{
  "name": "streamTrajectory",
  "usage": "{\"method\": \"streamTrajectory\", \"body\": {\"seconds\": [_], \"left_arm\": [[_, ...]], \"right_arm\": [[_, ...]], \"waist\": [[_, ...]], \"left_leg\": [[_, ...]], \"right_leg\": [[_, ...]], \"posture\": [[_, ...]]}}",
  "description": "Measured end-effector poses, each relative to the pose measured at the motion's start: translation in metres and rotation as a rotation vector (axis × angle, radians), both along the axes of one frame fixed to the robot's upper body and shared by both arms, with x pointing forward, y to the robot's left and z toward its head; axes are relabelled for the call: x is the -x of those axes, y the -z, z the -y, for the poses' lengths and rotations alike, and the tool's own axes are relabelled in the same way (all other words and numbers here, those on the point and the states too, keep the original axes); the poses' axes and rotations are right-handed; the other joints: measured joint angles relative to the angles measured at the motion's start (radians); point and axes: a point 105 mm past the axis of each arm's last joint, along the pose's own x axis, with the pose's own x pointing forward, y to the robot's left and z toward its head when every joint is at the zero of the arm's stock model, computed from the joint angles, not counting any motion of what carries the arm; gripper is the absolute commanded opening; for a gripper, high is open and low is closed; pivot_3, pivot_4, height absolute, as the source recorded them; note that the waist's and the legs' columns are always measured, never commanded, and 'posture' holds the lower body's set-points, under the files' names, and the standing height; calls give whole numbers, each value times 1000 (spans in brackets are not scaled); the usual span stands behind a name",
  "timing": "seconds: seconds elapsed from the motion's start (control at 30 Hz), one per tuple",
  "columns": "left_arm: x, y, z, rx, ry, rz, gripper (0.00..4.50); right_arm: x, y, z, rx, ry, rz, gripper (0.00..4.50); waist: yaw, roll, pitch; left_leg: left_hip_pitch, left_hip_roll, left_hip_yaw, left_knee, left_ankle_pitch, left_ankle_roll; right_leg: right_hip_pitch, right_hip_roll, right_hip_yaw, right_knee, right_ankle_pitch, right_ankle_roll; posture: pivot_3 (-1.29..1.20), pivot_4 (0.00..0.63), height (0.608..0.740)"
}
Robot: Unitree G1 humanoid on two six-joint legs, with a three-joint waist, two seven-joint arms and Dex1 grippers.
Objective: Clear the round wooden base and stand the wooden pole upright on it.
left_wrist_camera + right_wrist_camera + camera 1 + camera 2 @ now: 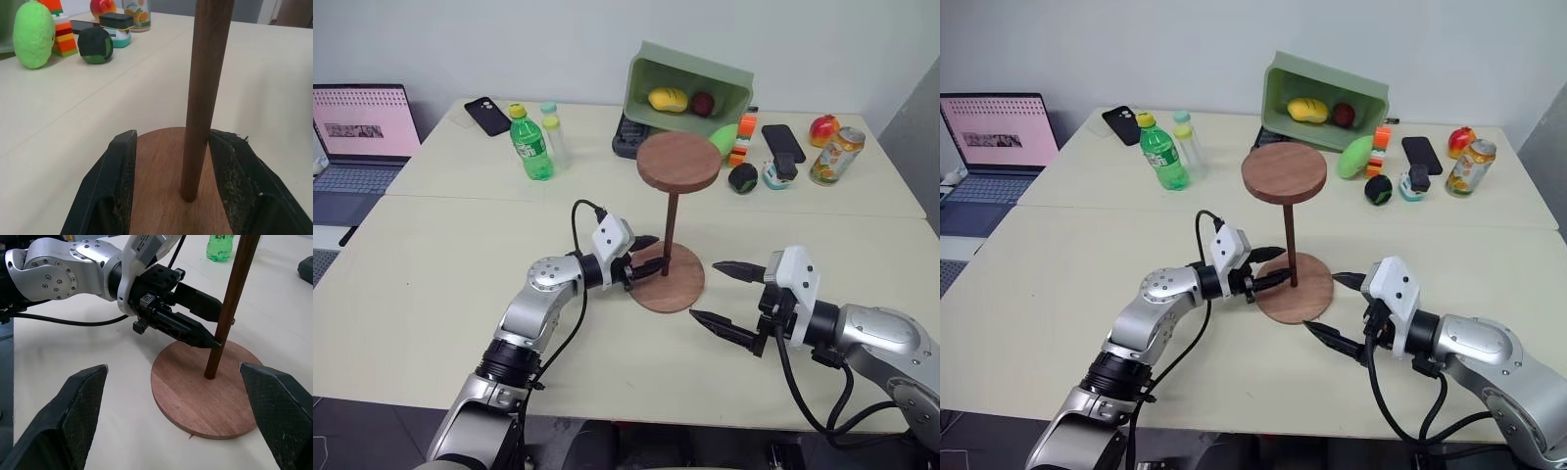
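Two black fingers of the left gripper [648, 258] stand apart on either side of the wooden pole [671, 237], which stands upright on the round wooden base [677, 287], seemingly not gripped, while the right gripper [724, 294] hangs wide open just beside the base.

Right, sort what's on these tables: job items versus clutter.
Job:
- round wooden base
- wooden pole, standing upright in the base
- left gripper, open around the pole

Lying about:
- green bin with fruit
- green bottle
- drink can
- two phones
- laptop
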Motion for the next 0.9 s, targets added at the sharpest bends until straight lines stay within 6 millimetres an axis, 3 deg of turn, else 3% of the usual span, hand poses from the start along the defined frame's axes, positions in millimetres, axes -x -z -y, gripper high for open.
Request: {"method": "streamTrajectory", "body": {"seconds": [0.17,0.53,0.6,0.67,0.73,0.8,0.9], "left_arm": [[9,-6,-3,-50,71,15,2339],[25,-8,-39,-288,195,-29,2339],[27,-11,-54,-337,179,-37,2339],[30,-17,-92,-408,94,-56,2339],[28,-30,-117,-431,2,-47,2339],[34,-35,-123,-419,-12,-33,2339],[41,-28,-141,-414,-85,-72,2339]], "right_arm": [[0,0,0,1,-1,-2,4500],[-2,5,10,45,10,-14,4500],[-5,4,20,72,22,-10,4500],[-7,-1,43,120,47,-8,4500],[-11,-9,59,127,82,5,4500],[-8,-11,63,134,62,3,4500],[-9,-12,74,151,62,-4,4500]], "waist": [[-2,0,0],[-2,0,0],[-2,1,1],[-11,1,4],[-14,1,4],[-13,2,4],[-15,1,4]], "left_leg": [[1,1,0,0,-2,3],[1,0,0,0,-2,3],[1,1,0,0,-2,3],[2,2,1,-2,-2,3],[2,2,0,-1,-2,3],[2,2,0,-1,-2,3],[2,1,1,-1,-2,3]], "right_leg": [[0,1,0,1,0,0],[0,1,-1,1,0,0],[0,1,-1,1,0,0],[-1,2,-1,1,0,0],[0,1,-1,1,0,0],[0,1,-1,1,0,0],[0,1,0,1,0,0]], "posture": [[0,150,740],[0,150,740],[0,150,740],[0,150,740],[0,150,740],[0,150,740],[0,150,740]]}}
